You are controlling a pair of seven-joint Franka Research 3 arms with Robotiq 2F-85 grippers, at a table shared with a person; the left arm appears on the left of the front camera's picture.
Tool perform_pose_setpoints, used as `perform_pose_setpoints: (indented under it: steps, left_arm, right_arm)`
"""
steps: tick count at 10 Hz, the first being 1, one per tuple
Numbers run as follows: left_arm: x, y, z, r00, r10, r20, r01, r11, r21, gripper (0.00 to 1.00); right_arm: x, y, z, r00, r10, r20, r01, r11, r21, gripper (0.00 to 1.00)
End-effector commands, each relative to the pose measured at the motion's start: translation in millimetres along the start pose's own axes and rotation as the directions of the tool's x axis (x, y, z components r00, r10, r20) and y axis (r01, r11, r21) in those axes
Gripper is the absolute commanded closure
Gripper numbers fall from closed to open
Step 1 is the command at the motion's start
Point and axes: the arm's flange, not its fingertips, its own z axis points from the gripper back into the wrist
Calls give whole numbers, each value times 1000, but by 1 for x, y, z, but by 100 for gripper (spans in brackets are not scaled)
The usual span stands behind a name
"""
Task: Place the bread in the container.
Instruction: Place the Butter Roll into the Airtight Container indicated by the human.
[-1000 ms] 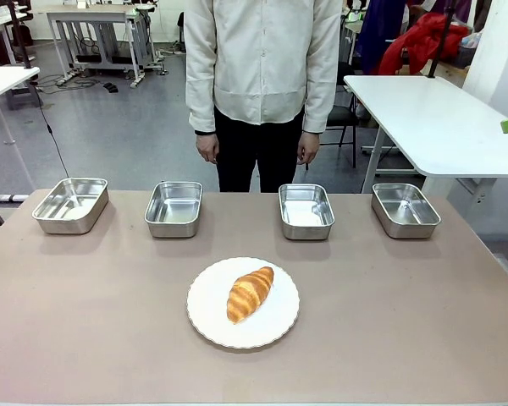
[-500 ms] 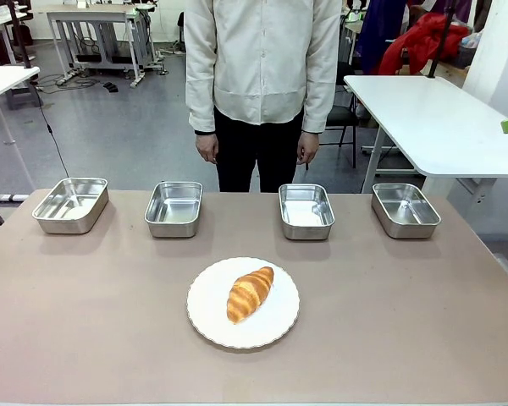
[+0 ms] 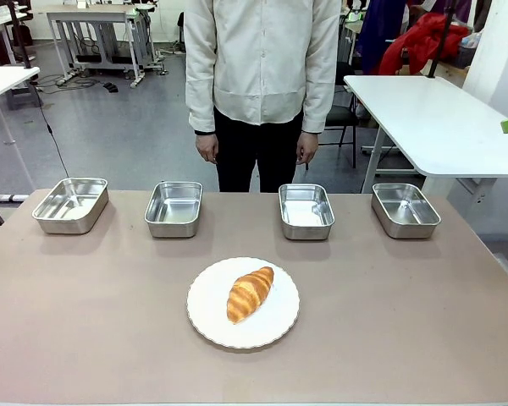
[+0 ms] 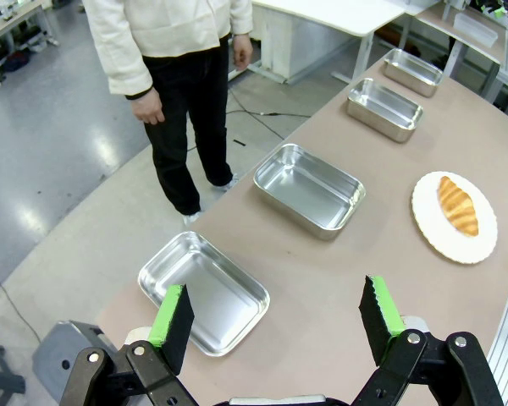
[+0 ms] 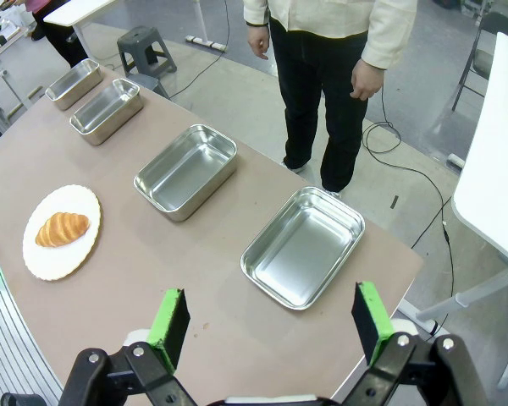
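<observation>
The bread (image 3: 250,293), a golden-brown croissant, lies on a round white plate (image 3: 212,326) at the table's near middle. Several identical steel trays stand empty in a row along the far edge; nothing tells which is the container (image 3: 306,211). My left gripper (image 4: 275,311) hangs open high above the table's left end, over the end tray (image 4: 203,292), with the bread (image 4: 457,203) far off. My right gripper (image 5: 269,321) is open too, high over the right end tray (image 5: 303,247), and the bread (image 5: 62,229) lies well away from it. Both grippers are empty.
A person (image 3: 262,76) stands at the far side behind the middle trays, both hands hanging down. Another white table (image 3: 440,118) stands beyond the right corner. Bare tabletop surrounds the plate on all sides.
</observation>
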Motion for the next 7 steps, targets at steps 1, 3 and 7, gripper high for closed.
perform_pose_setpoints:
  steps: [1,3,7]
  left_arm:
    - [1,-1,2,1000,0,13,0,1000,3,0]
    - [1,-1,2,1000,0,13,0,1000,3,0]
    - [1,-1,2,1000,0,13,0,1000,3,0]
  right_arm:
    - [-1,-1,0,1000,4,11,-4,1000,6,0]
    - [-1,-1,0,1000,4,11,-4,1000,6,0]
    - [-1,-1,0,1000,4,11,-4,1000,6,0]
